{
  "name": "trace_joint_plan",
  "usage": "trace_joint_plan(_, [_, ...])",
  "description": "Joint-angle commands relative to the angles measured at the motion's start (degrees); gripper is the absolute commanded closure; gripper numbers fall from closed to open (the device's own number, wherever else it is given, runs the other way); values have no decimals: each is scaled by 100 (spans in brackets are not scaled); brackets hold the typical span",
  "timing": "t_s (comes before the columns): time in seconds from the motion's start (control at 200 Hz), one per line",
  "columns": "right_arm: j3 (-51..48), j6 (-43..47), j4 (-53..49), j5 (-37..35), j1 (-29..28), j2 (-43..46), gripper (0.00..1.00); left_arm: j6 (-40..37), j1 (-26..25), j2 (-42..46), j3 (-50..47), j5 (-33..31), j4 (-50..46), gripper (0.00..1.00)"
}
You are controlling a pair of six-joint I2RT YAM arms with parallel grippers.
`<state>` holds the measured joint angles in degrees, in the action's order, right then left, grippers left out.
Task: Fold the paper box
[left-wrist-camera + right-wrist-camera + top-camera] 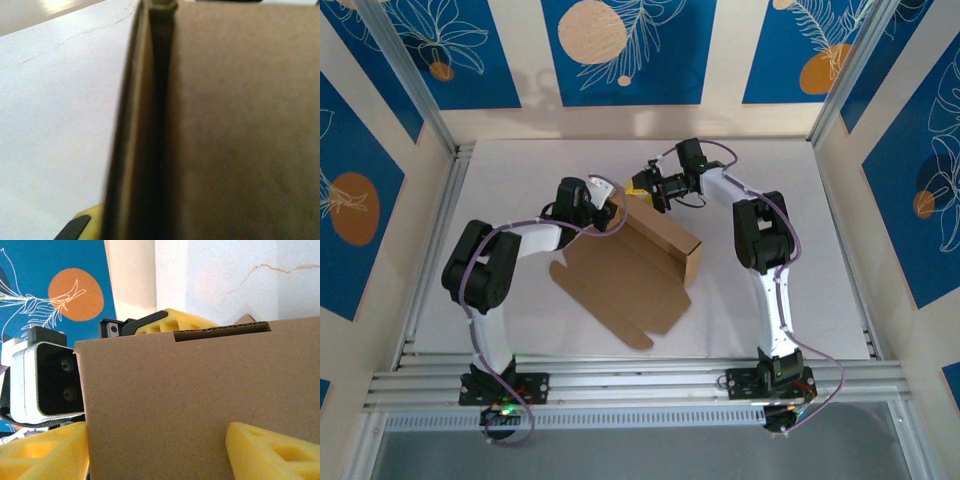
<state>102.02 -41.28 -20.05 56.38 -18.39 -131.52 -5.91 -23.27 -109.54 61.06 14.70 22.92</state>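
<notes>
Left tool pinches the paper box wall, right tool gapes wide, so hold that wall upright and press squarely!

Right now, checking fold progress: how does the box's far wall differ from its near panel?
The far wall stands upright; the near panel lies flat on the table. The wall runs along the box's far-right side; the panel spreads toward the arm bases. The left gripper and right gripper are at the wall's far end, not at the panel. Both are plain brown cardboard.
</notes>
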Motion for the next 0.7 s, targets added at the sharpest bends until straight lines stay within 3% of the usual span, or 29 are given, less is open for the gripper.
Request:
trace_joint_plan(0.0, [-734,-1033,668,-832,-124,117,31,285,-126,65,-108,-304,-145,98])
trace_joint_plan(0.25, [-1362,-1903,1518,-772,-377,308,39,272,-325,42,5,-1401,-345,100])
trace_joint_plan(0.695, [-2011,-2756,2556,-688,-779,741,42,485,-581,81,17,-2964,-482,100])
